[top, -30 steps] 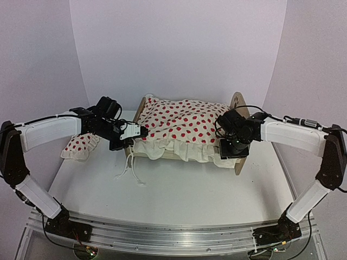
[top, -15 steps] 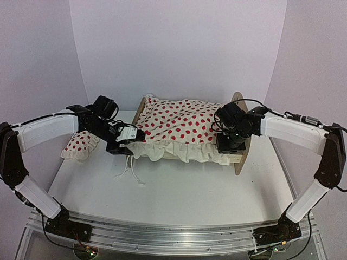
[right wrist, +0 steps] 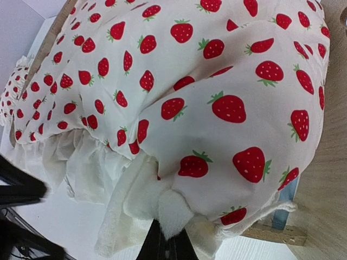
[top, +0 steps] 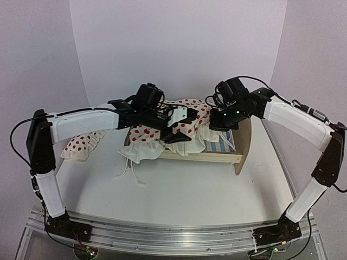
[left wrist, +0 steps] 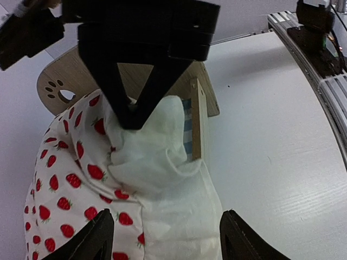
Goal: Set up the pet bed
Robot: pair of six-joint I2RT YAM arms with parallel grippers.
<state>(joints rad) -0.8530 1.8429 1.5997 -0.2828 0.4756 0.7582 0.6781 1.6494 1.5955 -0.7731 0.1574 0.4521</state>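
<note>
Pillow [top: 81, 145] lay well left of left gripper [top: 181, 127]. Left gripper had swung in over bed, jaws let go, spread above blanket [top: 142, 133]. Right gripper [top: 219, 120] pinched blanket corner, raised it; striped mattress [top: 219, 143] bared beneath. Pet bed [top: 200, 157] sat below both grippers. Blanket likely needs respreading.

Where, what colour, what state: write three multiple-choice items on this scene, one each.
1. The small pillow lies: A on a shelf; B on the table left of the pet bed; C on the floor.
2. The mattress stripes are: A blue and white; B green and yellow; C black and red.
3. The right gripper is: A open above the table; B shut on the blanket; C shut on the small pillow.
B: it lies on the table beside the pet bed. A: blue stripes show below the blanket. B: it pinches the blanket's edge.
</note>
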